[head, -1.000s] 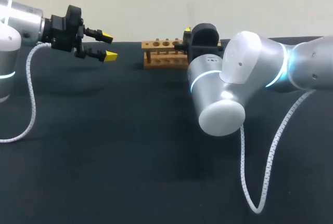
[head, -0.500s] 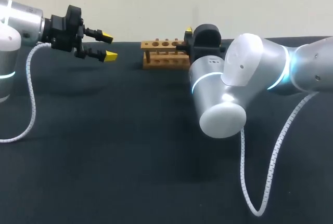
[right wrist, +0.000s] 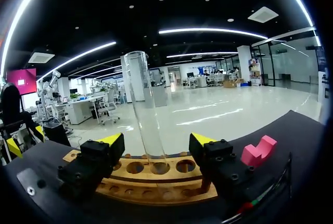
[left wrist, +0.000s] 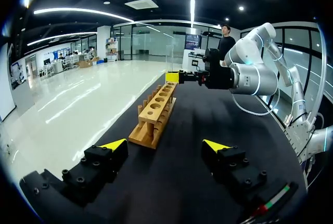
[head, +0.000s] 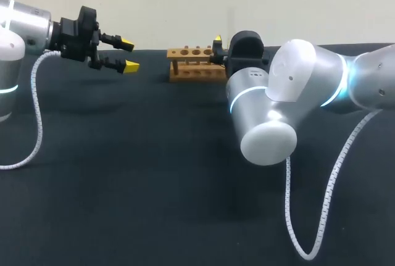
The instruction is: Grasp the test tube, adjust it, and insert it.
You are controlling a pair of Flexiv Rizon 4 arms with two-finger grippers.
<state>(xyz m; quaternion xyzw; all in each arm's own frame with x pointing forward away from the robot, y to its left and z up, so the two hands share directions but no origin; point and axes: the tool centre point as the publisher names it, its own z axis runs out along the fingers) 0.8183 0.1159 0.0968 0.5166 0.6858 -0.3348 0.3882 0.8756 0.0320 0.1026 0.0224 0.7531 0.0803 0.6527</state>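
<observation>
A clear glass test tube stands upright in a hole of the wooden rack, between the fingers of my right gripper. Those fingers are open, with a gap on each side of the tube. In the head view the right gripper sits at the right end of the rack, at the far side of the table. My left gripper hangs open and empty above the table, left of the rack. Its wrist view looks along the rack toward the right gripper.
A pink block lies on the black table beside the rack, past my right gripper's finger. My right arm's elbow bulks over the table's middle right, with its cable looping down toward the front.
The right gripper's fingers have spread apart and let go of the tube, which stays standing in the rack. The right arm shifted slightly. The left arm has not moved.
</observation>
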